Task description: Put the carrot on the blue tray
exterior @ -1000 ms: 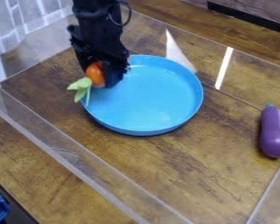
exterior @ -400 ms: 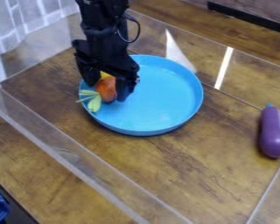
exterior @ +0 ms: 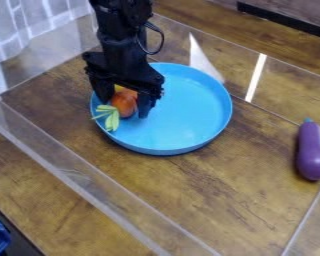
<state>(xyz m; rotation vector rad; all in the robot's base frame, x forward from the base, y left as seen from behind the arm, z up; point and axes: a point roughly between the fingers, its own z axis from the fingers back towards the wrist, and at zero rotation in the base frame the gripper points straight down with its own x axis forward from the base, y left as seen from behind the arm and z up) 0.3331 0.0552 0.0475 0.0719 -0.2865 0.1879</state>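
Camera view showed the black gripper closed on the carrot, which lay on the left edge of the blue tray. A purple eggplant rested well apart, at right.

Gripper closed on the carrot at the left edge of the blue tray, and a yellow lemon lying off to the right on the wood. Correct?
Not quite: the camera view shows a purple eggplant there, not a lemon. The gripper is closed on the carrot at the blue tray's left edge.
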